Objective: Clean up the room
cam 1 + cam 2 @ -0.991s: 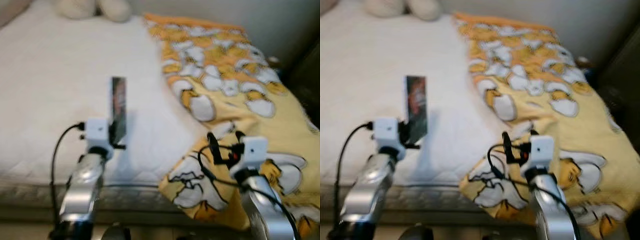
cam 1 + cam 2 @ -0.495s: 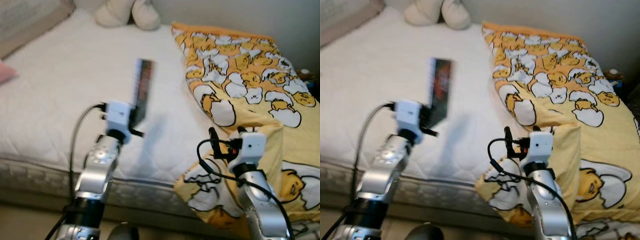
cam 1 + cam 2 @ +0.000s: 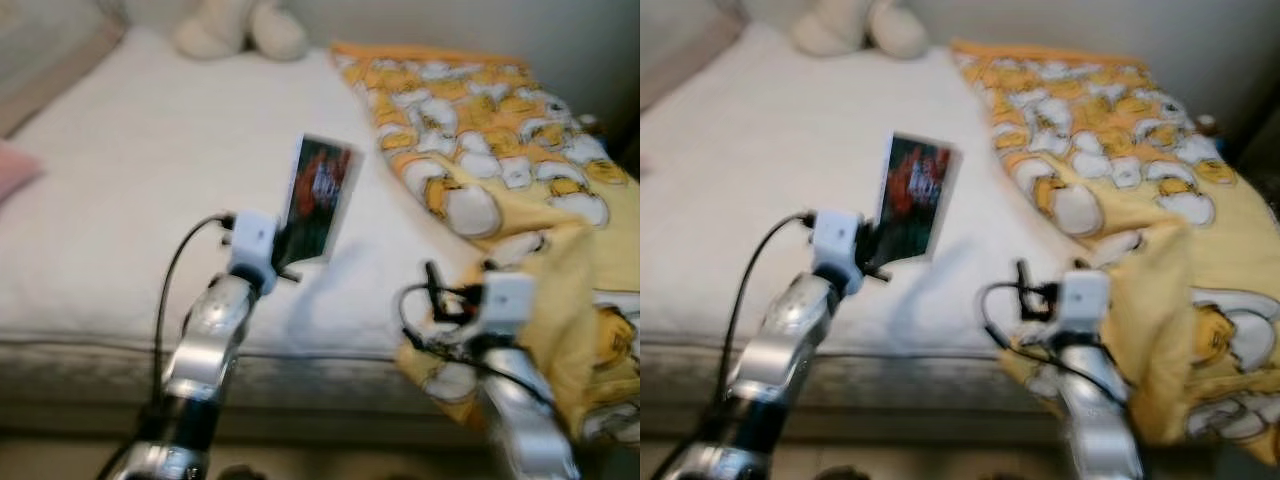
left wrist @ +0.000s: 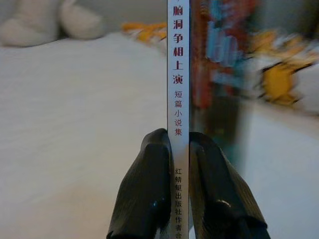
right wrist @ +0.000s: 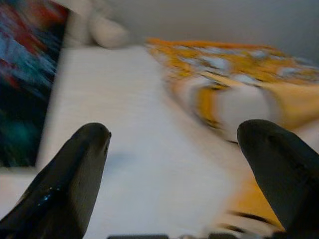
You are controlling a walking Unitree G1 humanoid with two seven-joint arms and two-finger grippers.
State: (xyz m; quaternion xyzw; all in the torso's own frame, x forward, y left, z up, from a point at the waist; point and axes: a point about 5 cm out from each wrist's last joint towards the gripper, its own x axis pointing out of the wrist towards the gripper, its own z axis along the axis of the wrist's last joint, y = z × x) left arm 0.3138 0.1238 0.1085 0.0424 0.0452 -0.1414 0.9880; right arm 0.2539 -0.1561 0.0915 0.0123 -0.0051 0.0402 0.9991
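While the head views are blurred, the left hand (image 4: pixel 178 164) plainly has its two black fingers (image 4: pixel 149 189) pinched tight on the lower end of a thin book (image 3: pixel 318 200), one finger on each side of the white spine with its printed Chinese characters. The book stands upright above that hand, its dark red-and-black cover turned partly toward the camera, raised clear over the white bed (image 3: pixel 140 190) (nothing touches it but the fingers). Far beyond the left hand, at the head of the bed, lies a cream soft toy (image 3: pixel 240 30). A pink thing (image 3: pixel 18 172), too blurred to name, sits at the bed's edge well to the left of that hand.

To the right of the book, near the bed's front edge, is the right hand (image 5: pixel 174 164), its fingers spread wide apart and holding nothing. Just beside it, and running away beyond it along the right of the bed, is a yellow blanket (image 3: pixel 500 130) printed with white and orange cartoon eggs; its near end drapes over the mattress edge beside the right arm.
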